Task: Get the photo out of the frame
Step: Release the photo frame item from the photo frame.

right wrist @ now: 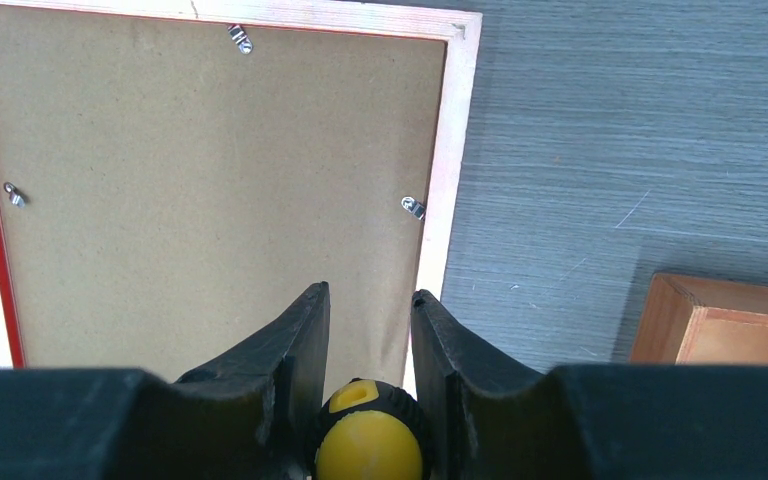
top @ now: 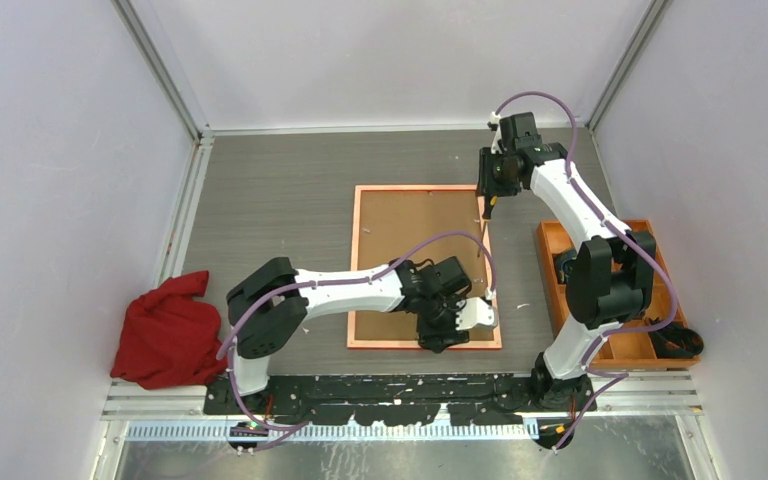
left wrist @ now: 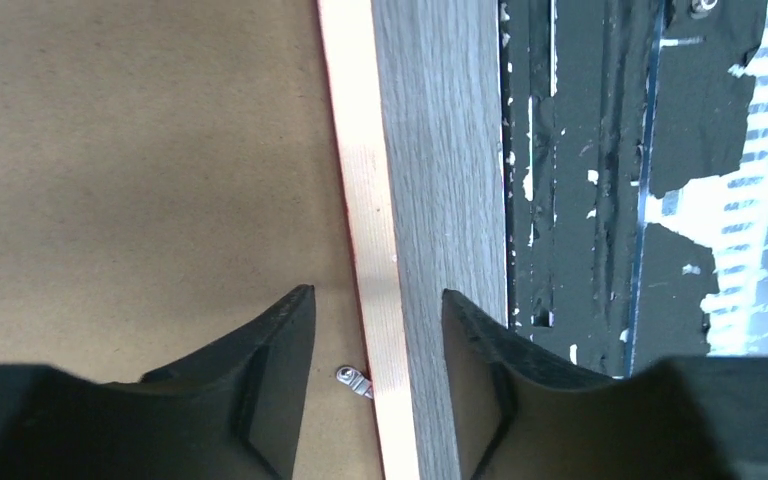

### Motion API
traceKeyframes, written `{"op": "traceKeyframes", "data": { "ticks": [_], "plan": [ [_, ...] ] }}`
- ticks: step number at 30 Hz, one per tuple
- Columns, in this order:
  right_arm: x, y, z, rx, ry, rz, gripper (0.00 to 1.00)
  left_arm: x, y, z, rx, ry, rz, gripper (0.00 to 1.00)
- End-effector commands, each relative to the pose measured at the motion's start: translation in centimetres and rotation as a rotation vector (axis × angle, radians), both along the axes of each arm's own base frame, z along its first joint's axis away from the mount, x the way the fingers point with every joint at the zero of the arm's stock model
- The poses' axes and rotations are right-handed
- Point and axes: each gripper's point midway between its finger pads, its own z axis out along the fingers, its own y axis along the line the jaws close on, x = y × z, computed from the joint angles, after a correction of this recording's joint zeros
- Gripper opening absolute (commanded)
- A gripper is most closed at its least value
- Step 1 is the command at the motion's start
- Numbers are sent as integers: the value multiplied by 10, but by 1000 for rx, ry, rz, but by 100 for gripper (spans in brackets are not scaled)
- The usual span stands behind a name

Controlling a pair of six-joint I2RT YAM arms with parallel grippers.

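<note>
Frame: large thin-railed red picture frame [top: 356, 260] lying back up on the grey wood-grain table [top: 280, 200], its rim looking orange from above.
Board: plain brown backing board [top: 410, 225] fills the frame, with small metal tabs [right wrist: 413, 207] along its edges.
Photo: hidden in every view (only the board side faces up).
Left gripper [left wrist: 378, 293]: at the frame's near rail, fingers apart and astride it, one over the board, one over the table, clamping nothing.
Right gripper [right wrist: 368, 295]: above the frame's far right corner, fingers clamped on a yellow-and-black tool handle [right wrist: 370, 445].
Sides: crumpled red cloth [top: 165, 330] far left; orange compartment tray [top: 548, 280] right, apart from the frame.
</note>
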Motion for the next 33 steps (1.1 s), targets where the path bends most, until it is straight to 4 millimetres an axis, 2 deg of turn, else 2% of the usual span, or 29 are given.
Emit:
{"op": "traceKeyframes", "data": {
  "ticks": [1, 4, 6, 7, 10, 11, 13, 15, 22, 27, 29, 30, 33],
  "plan": [
    [9, -2, 24, 19, -87, -18, 1, 14, -6, 49, -80, -49, 42, 55],
    [10, -5, 24, 21, -86, -27, 1, 34, -1, 75, -113, -108, 78, 63],
    [10, -6, 25, 21, -88, -31, 1, 58, 5, 96, -142, -165, 138, 68],
    [11, -7, 25, 21, -89, -34, 1, 70, 8, 107, -166, -182, 174, 74],
    [11, -9, 26, 21, -93, -41, 1, 114, 24, 139, -230, -235, 288, 89],
    [12, -10, 26, 22, -95, -44, 1, 130, 30, 149, -249, -262, 320, 91],
    [12, -11, 25, 24, -94, -48, 1, 164, 45, 162, -272, -318, 389, 99],
    [12, -12, 24, 23, -91, -51, 1, 197, 56, 170, -293, -377, 461, 100],
    [13, -15, 22, 21, -89, -57, 1, 301, 79, 165, -301, -465, 652, 100],
    [13, -14, 21, 25, -86, -52, 1, 370, 102, 147, -250, -485, 832, 100],
    [13, -13, 20, 28, -86, -52, 1, 390, 110, 136, -222, -479, 887, 100],
    [13, -13, 20, 29, -85, -52, 1, 398, 114, 124, -201, -465, 904, 100],
    [13, -12, 20, 34, -83, -47, 1, 415, 118, 109, -183, -461, 910, 100]
  ]
}}
